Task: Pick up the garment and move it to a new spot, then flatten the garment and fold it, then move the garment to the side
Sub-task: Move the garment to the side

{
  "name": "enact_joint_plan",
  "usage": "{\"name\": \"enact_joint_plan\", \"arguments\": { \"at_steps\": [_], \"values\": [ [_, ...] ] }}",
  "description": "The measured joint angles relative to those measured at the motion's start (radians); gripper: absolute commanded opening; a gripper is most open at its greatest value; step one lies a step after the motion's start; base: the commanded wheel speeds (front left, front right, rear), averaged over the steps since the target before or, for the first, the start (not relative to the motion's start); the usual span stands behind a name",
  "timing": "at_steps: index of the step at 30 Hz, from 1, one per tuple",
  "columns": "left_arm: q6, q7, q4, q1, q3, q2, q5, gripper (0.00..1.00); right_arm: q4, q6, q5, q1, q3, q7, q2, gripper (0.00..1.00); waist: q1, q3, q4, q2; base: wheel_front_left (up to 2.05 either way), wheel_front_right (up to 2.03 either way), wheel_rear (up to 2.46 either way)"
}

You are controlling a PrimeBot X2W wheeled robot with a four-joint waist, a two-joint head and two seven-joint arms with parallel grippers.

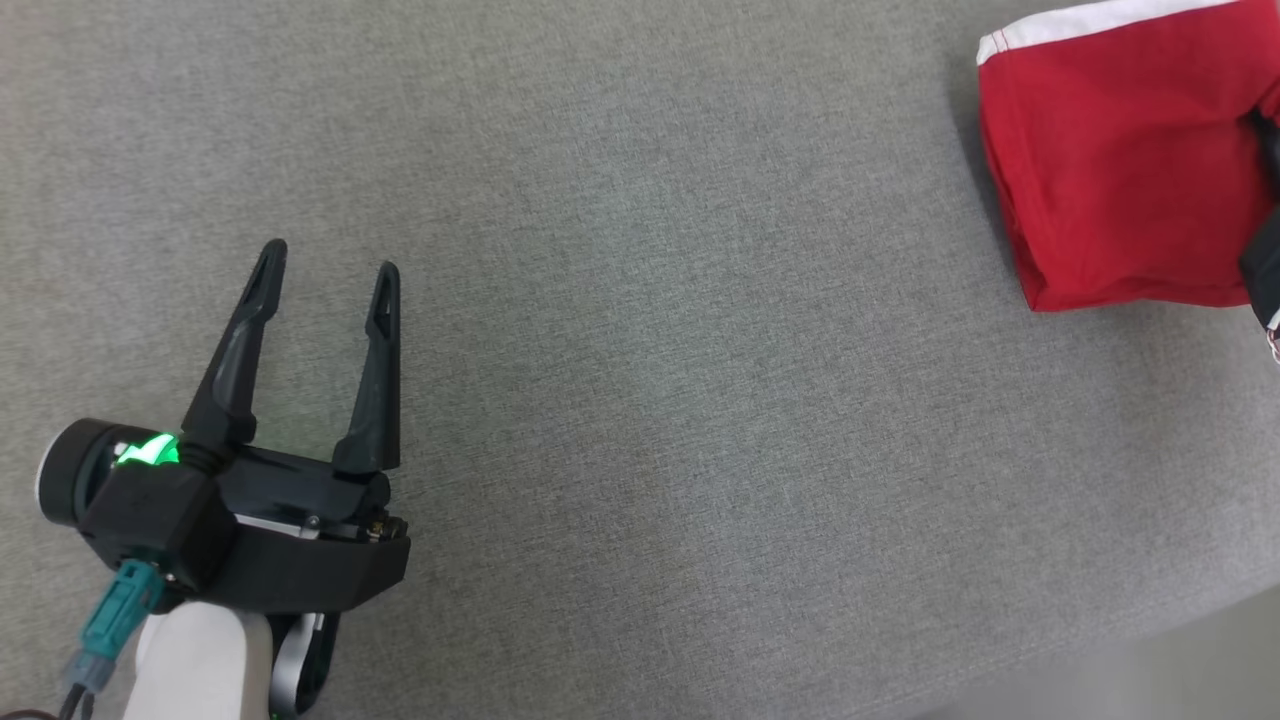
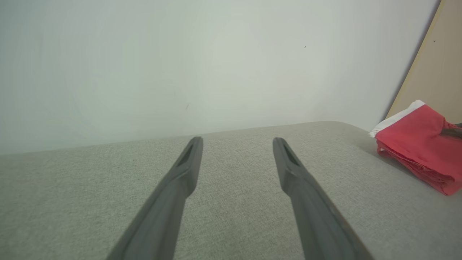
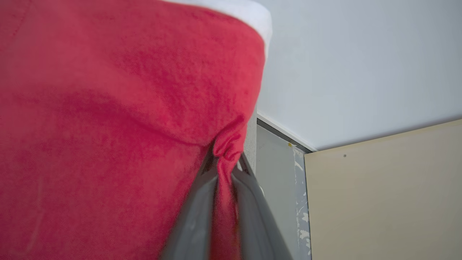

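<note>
Garment [image 1: 1120, 170] looks folded (neat red block), lying at the far right of the grey surface [image 1: 700, 400]. My right gripper [image 3: 225, 169] pinches its edge, and my left gripper [image 1: 330, 270] is spread wide and empty. I'd say only the release is left.

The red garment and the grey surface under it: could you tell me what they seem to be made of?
The red garment: probably soft matte cloth, since it folds and bunches. The grey surface: likely woven upholstery fabric, matte, showing a fine flecked weave.
</note>
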Motion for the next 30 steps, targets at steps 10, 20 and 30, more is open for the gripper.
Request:
{"name": "enact_joint_plan", "arguments": {
  "at_steps": [10,20,30],
  "values": [
    [0.004,0.0,0.027,0.046,0.015,-0.027,-0.007,1.0,0.025,0.0,-0.054,0.048,-0.097,-0.125,0.048,1.0,0.0,-0.066,0.028,0.0,0.0,0.0,0.0],
    [0.04,0.0,0.103,0.217,0.106,-0.052,-0.025,1.0,-0.16,0.0,0.043,0.285,-0.272,-0.19,0.225,1.0,-0.0002,-0.239,0.06,-0.0002,0.0,0.0,0.0],
    [0.067,0.0,0.107,0.358,0.17,-0.066,-0.031,1.0,-0.359,0.0,0.11,0.534,-0.318,-0.193,0.384,1.0,-0.0004,-0.39,0.081,-0.0003,0.0,0.0,0.0]
  ]
}}
